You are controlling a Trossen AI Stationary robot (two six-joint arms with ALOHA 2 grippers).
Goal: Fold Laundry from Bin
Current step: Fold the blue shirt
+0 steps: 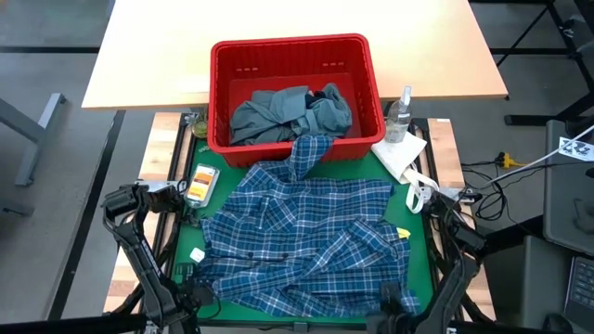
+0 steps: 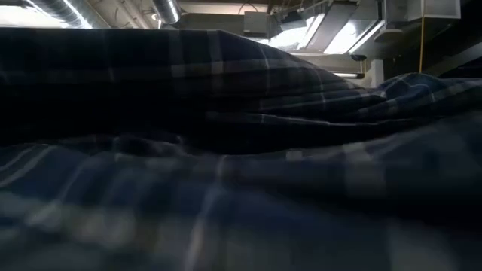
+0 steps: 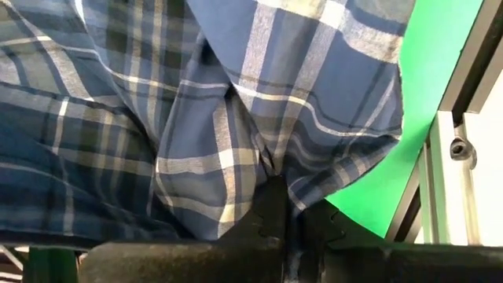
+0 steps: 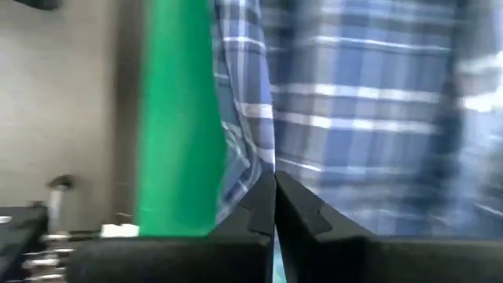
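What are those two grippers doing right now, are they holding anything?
Left gripper: shut on the plaid shirt, pinching a fold at its near edge.
Right gripper: shut on the plaid shirt's edge, beside the green mat.

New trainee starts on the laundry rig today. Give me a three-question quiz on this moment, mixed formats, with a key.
1. True or false: the plaid shirt lies wholly inside the red bin.
2. Multiple choice: what still sits in the bin? A) grey-blue garment B) spray bottle C) nothing
3. Fill in: the left gripper is shut on the ____.

Key
1. False: it is spread on the green mat, one sleeve reaching over the bin's rim.
2. A
3. Plaid shirt; the right gripper is shut at the shirt's edge too.
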